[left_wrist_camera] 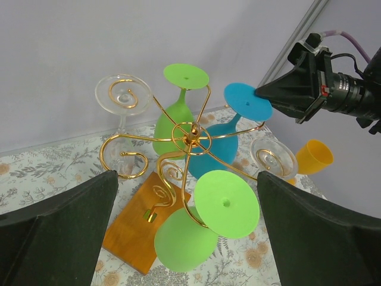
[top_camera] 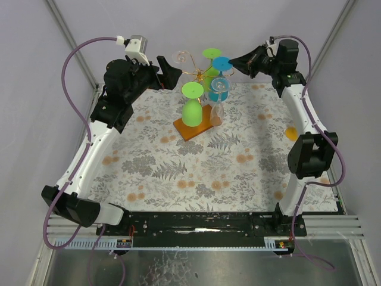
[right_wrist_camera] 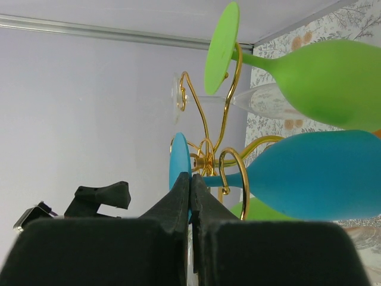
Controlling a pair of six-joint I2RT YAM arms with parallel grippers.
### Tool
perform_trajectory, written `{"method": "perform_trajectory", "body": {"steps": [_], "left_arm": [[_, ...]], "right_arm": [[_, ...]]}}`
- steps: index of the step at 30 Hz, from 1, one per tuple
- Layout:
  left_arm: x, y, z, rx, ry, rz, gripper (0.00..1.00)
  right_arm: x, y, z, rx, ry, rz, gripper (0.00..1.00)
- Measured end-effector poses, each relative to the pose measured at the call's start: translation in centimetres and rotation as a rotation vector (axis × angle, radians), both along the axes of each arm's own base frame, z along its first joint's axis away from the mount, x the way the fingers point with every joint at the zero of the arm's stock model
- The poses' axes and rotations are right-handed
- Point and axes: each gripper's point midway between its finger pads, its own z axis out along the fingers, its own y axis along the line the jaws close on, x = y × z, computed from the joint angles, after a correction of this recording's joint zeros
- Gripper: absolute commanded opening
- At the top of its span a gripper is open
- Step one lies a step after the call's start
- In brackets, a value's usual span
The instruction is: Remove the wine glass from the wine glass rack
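Pale lilac walls (top_camera: 89, 24) at 12 o'clock, aluminium posts (top_camera: 71, 39) at 10 and 2; floral-print cloth (top_camera: 155, 167) across the desk (top_camera: 238, 179); soft, even light.

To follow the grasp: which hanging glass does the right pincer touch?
The blue glass; the right pincer pinches its foot rim. The green glasses and clear glasses hang untouched.

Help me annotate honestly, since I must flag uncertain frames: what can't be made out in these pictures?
1. Right wrist view: whether the right gripper truly pinches the blue glass by its foot; its own fingers cover the contact.
2. Left wrist view: the bowl of the clear glass by the blue one, hidden behind a finger of the left gripper.
3. Top view: the hooks of the wine glass rack, too thin to trace.
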Motion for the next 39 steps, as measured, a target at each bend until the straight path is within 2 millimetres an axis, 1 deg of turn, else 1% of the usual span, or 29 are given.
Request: {"method": "perform_trajectory", "body": {"steps": [9,19,29,36,39], "left_arm": [[0.0,0.0,0.0,0.001,0.0,0.0,1.0],[0.0,0.1,0.0,0.007,-0.004,0.001,1.0],[0.0,0.1,0.0,0.009,-0.005,0.002,1.0],[0.1,0.2,0.0,0.009,-0.005,0.006,1.0],[0.1,0.2,0.0,0.009,-0.005,0.006,1.0]], "right_arm": [[1.4,0.2,0.2,-0.01,-0.001,-0.02,0.0],[3.4,-0.3,-1.4,-0.025,0.038,-0.078,0.0],[4.4,-1.1,-2.2,-0.046,0.065,-0.151,0.0],[5.0,-2.3,-2.6,-0.073,0.082,-0.212,0.0],[5.2,-3.6,-2.5,-0.088,0.08,-0.248,0.0]]}}
